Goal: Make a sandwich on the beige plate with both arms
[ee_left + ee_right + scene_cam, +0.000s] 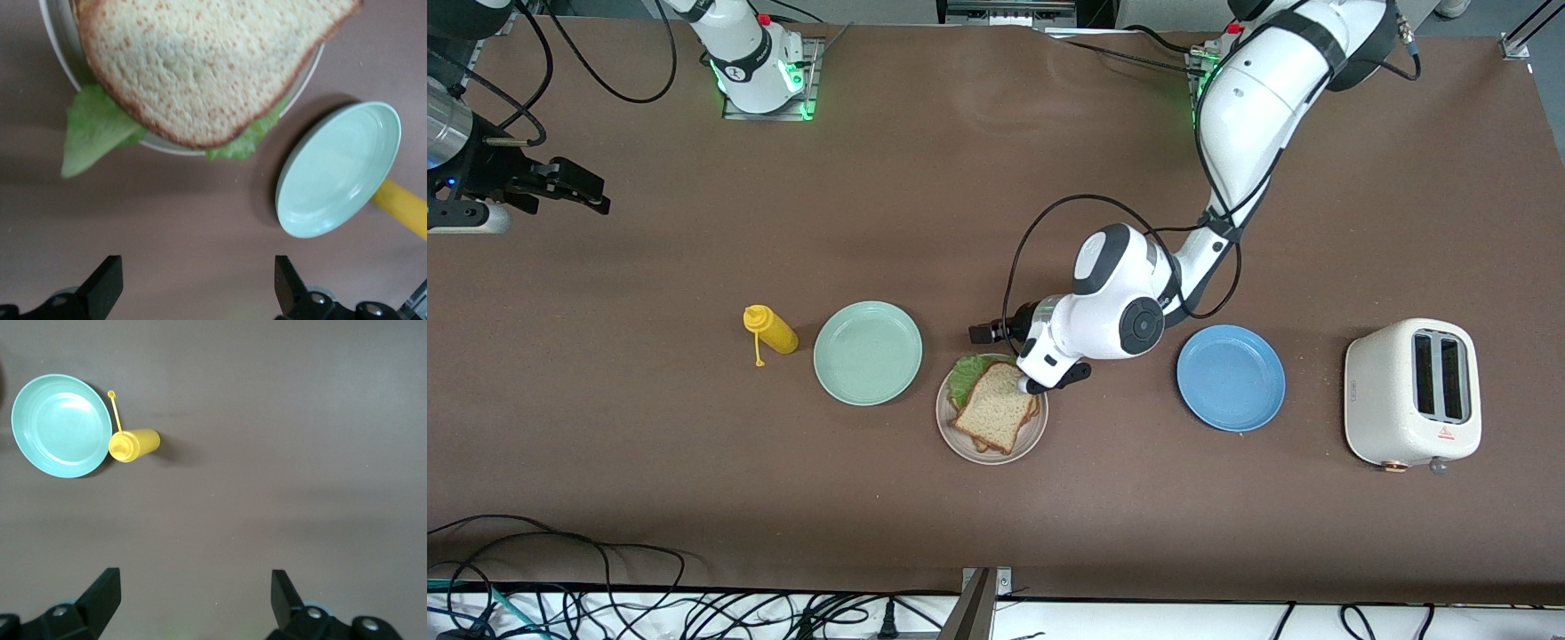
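The sandwich (996,406) lies on the beige plate (960,442): a brown-crusted top slice over a second slice, with green lettuce (967,374) sticking out at the edge. My left gripper (1060,378) hangs open and empty just over the plate's rim, toward the left arm's end. In the left wrist view the top slice (200,60) and the lettuce (90,130) fill the plate (57,33), and the left gripper (193,290) is over bare table. My right gripper (596,194) waits open and empty, high at the right arm's end, also seen in its own view (193,600).
A mint-green plate (868,352) sits beside the beige plate, toward the right arm's end, with a yellow squeeze bottle (772,330) standing beside it. A blue plate (1231,377) and a white toaster (1412,394) stand toward the left arm's end.
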You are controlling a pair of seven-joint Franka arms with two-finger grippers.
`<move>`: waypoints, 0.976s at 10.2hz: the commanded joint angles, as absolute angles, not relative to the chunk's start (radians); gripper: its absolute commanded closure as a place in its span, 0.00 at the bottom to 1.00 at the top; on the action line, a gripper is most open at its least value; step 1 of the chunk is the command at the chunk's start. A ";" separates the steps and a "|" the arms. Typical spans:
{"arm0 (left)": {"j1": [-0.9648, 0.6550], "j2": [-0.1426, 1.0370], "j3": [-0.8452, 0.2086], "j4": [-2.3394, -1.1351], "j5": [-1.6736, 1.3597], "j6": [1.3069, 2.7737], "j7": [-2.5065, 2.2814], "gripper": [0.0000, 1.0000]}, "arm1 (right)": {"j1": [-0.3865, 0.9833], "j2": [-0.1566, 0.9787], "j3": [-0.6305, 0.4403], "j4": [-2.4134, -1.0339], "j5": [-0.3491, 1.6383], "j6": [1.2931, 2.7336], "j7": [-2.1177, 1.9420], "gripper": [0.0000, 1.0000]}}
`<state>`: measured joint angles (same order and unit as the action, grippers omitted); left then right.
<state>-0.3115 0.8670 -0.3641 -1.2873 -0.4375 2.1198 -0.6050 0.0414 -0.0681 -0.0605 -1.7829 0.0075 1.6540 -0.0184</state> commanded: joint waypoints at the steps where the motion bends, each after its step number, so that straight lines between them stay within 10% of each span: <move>1: -0.275 0.731 -0.342 -1.305 -0.385 1.967 -0.638 0.00 | 0.034 -0.071 -0.051 -1.767 -0.009 1.654 -0.003 0.00; 10: 0.144 0.393 -0.327 -1.293 0.191 1.767 -0.323 0.00 | 0.035 -0.066 -0.051 -1.761 -0.006 1.647 -0.002 0.00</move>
